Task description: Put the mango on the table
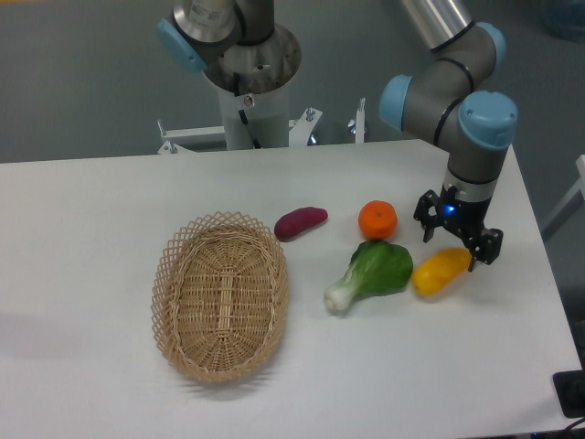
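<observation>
The mango (437,273), a yellow-orange oval fruit, lies on the white table (91,229) at the right, next to the leafy green. My gripper (452,249) hangs just above and behind the mango's right end. Its black fingers are spread apart and open, with nothing between them. The right fingertip (479,262) is close to the mango's upper right edge; I cannot tell whether it touches.
A green bok choy (373,272) lies just left of the mango. A round orange (377,219) and a purple sweet potato (300,222) lie further back. An oval wicker basket (221,294) stands at centre-left. The table's right edge is near the gripper.
</observation>
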Available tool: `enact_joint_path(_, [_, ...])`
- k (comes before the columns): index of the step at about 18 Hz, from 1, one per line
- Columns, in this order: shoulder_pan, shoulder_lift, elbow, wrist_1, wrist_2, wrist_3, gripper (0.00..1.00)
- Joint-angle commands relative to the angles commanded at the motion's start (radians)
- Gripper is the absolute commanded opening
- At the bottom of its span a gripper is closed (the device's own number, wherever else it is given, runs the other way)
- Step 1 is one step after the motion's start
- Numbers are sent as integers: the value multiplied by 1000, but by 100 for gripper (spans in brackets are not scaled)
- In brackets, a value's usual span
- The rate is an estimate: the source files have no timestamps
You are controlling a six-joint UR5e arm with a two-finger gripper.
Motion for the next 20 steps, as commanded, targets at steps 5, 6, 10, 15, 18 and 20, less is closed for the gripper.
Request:
enact_joint_path(5, [-9,32,67,-9,5,-20,100])
enact_joint_path(6, [-11,44,75,-12,5,-23,100])
enact_joint_path(10, [-11,95,127,-118,3,-34,100])
enact_joint_path(15, [-12,126,251,-375,6,-34,100])
enact_joint_path(18, [-5,136,301,-480,29,-20,100])
enact_joint_path(20, [2,149,319,-511,32,-13,100])
